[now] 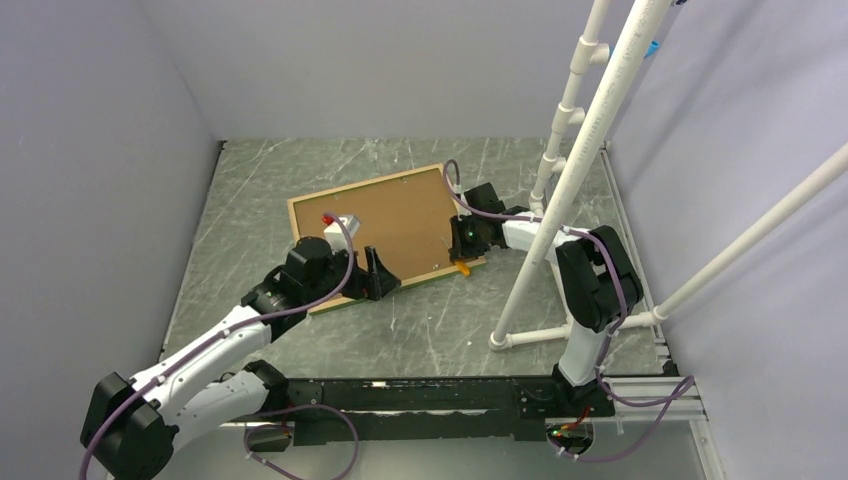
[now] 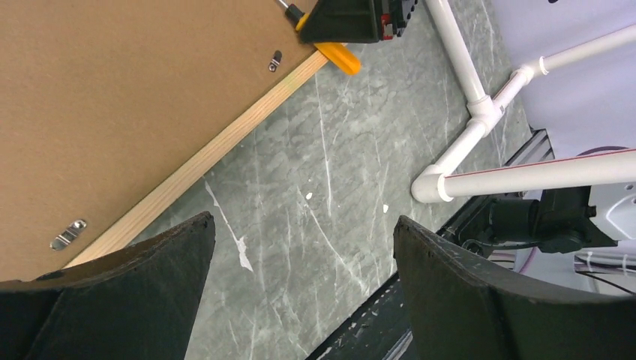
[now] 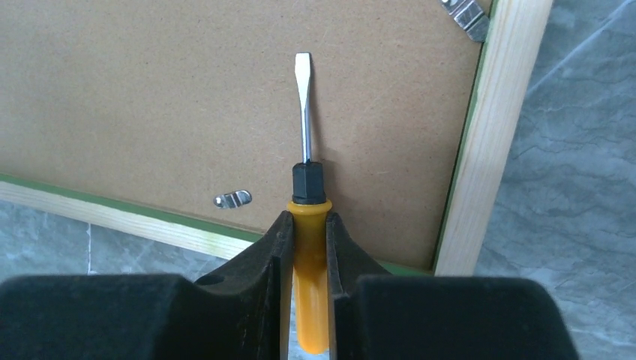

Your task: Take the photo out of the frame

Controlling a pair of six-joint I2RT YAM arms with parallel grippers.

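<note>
Frame (image 1: pixel 366 184): lies face down on the table (image 1: pixel 260 180), with its pale wood rim up and the brown backing board (image 1: pixel 400 225) set inside it.
Photo: hidden under the board; probably thin, light and easily creased, so best lifted by an edge.
Clips (image 3: pixel 232 199): small metal tabs at the board's edge.
Right gripper (image 3: pixel 307 225): clamped on a yellow-handled screwdriver (image 3: pixel 304 112), with the blade over the board.
Left gripper (image 2: pixel 304 232): wide open and empty, at the frame's near edge.

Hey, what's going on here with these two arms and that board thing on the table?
The frame lies face down with its brown backing board in place. The right gripper grips a yellow-handled flat screwdriver, tip over the board near a corner. The left gripper hangs open at the frame's near edge, holding nothing.
</note>
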